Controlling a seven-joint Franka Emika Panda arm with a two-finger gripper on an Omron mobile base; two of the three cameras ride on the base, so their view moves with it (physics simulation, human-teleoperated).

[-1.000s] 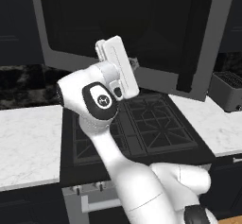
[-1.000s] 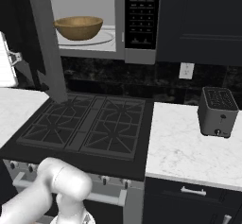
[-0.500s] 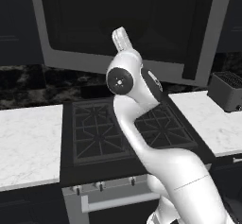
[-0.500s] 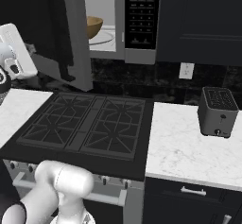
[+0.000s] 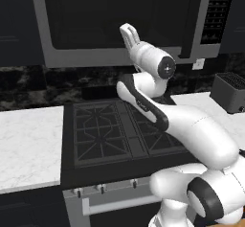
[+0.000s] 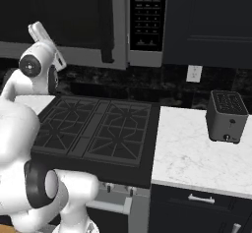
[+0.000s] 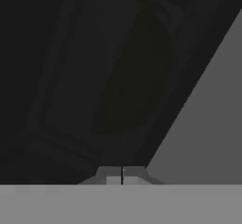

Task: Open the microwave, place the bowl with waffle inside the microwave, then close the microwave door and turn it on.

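Note:
The microwave door stands against the microwave, its dark glass facing out and its dark handle bar beside the black button panel. My gripper is shut with nothing in it, and its tip rests at the lower grey frame of the door, left of the handle. From the right base it shows at the door's lower left. In the hand view the fingertips are pressed together in front of dark glass and a grey frame strip. The bowl and waffle are hidden behind the door.
A black gas cooktop lies below the microwave, with white marble counters on both sides. A small dark toaster stands on the right counter, below a wall outlet. Dark cabinets flank the microwave.
The door has swung from wide open to against the microwave, pushed by my arm moving right and forward. The bowl, seen inside earlier, is now covered by the door.

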